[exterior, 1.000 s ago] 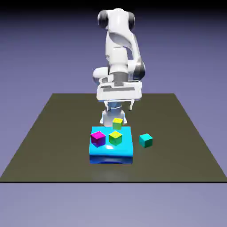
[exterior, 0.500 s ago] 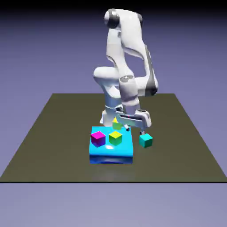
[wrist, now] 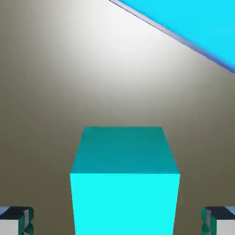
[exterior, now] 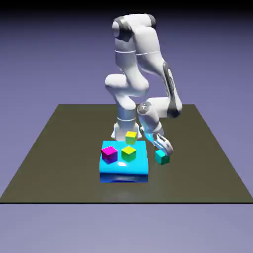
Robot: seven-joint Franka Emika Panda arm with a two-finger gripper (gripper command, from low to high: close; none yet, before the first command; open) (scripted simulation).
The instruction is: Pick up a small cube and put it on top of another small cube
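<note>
Fingers (exterior: 165,150) sit low over the teal small cube (exterior: 161,157) in the exterior view; their spread cannot be read there; the cube rests on the dark surface (exterior: 59,148), at 3 o'clock of the bright blue block (exterior: 123,168); the olive-yellow small cube (exterior: 131,137) sits at that block's 12 o'clock edge. Hand view: fingers (wrist: 16,220) released, apart either side of the teal cube (wrist: 124,183), not touching it.
</note>
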